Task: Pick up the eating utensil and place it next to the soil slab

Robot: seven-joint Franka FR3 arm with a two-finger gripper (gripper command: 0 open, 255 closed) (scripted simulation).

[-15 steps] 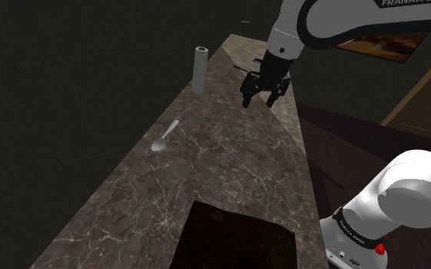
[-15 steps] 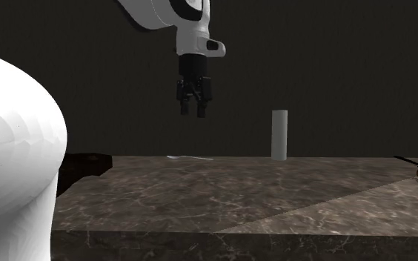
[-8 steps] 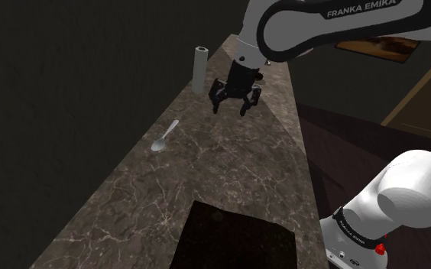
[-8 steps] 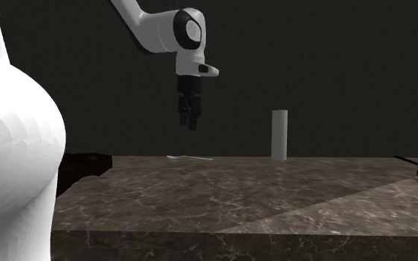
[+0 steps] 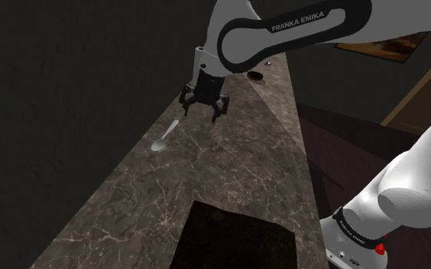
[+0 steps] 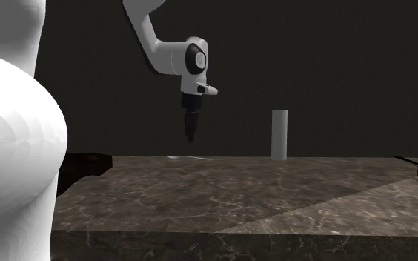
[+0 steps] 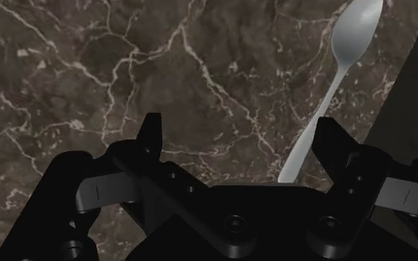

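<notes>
Hovering wide open near the untouched pale grey spoon point(image 5: 165, 136), the black two-finger gripper point(image 5: 203, 109) is holding nothing; the dark flat soil slab point(image 5: 237, 237) is lying well apart, near the stand

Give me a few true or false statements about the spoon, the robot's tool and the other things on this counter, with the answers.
1. The pale silvery spoon lies flat on the dark marbled counter. True.
2. The black two-finger tool is clasping the spoon. False: its fingers stand apart and it hangs above the counter, with the spoon unheld below it.
3. A plain white upright cylinder stands on the counter. True.
4. The spoon rests on top of the dark flat slab. False: the slab lies at the counter's near end in the shoulder view, well apart from the spoon.
</notes>
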